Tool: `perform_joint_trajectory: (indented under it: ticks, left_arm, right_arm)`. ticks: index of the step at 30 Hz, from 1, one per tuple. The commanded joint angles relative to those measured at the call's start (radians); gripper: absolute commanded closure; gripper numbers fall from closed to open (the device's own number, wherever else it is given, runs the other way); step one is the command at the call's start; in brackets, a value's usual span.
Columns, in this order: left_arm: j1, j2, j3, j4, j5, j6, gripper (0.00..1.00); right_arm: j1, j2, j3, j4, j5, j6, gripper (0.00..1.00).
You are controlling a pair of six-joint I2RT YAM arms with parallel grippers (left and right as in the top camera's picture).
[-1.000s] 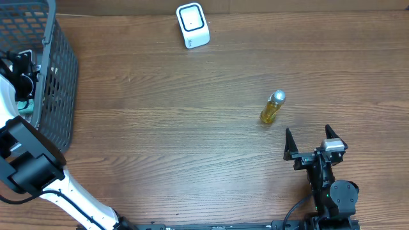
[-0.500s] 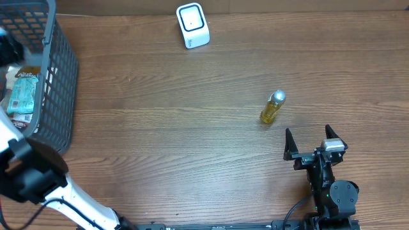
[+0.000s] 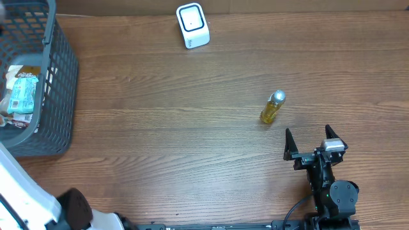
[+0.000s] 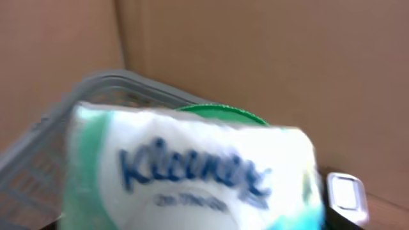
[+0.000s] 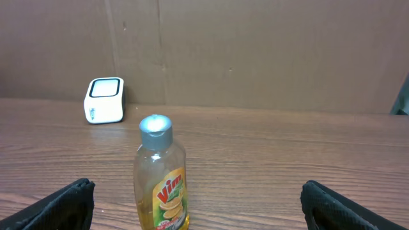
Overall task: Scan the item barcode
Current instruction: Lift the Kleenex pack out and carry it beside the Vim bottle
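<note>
Since the left end effector looks closed partway around the Kleenex pack [image 4: 192, 172], I'd call the step in hand the carry over to the scanner [image 3: 192, 25]. The fingers are hidden behind the pack in the left wrist view, so the grip is my read: the pack fills the frame and sits up clear of the basket [image 4: 108, 86] rim, so something has to be holding it.

To do this bit well, I'd go slow. It's a soft pack that can squish or slide, and the view is pretty blurred. You can't see a barcode from here, only the logo side, so it probably needs a turn to get the code facing the scanner window, then a steady pause in front of it.

Position-wise, the pack is right up against the left wrist camera, with the basket behind and below it and the scanner peeking out low on its right. The overhead shot doesn't catch the pack at all.

Meanwhile the right end effector [image 3: 310, 142] is spread wide and holds nothing, parked near the Vim bottle [image 3: 272, 107] standing on the counter [image 3: 160, 128].
</note>
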Motion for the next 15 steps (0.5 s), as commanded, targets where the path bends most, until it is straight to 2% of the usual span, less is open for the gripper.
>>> perform_joint_trajectory:
  ticks: [1,6,8,12,15]
  left_arm:
    - [-0.087,-0.033,0.018,-0.051,0.009,-0.040,0.43]
    - [-0.243,-0.029,0.016,-0.198,0.007,-0.040,0.45]
    - [-0.346,-0.015,-0.001,-0.280,-0.008,-0.042,0.46]
    - [-0.510,0.016,-0.063,-0.301,-0.104,-0.076,0.47]
    - [-0.676,0.055,-0.184,-0.259,-0.203,-0.120,0.47]
  right_arm:
    - [0.007,-0.008,-0.011,0.007,0.002,-0.001,0.00]
    - [0.007,-0.008,-0.011,0.007,0.002,-0.001,0.00]
    - [0.007,-0.008,-0.011,0.007,0.002,-0.001,0.00]
    - [0.007,-0.008,-0.011,0.007,0.002,-0.001,0.00]
    - [0.007,-0.008,-0.011,0.007,0.002,0.000,0.00]
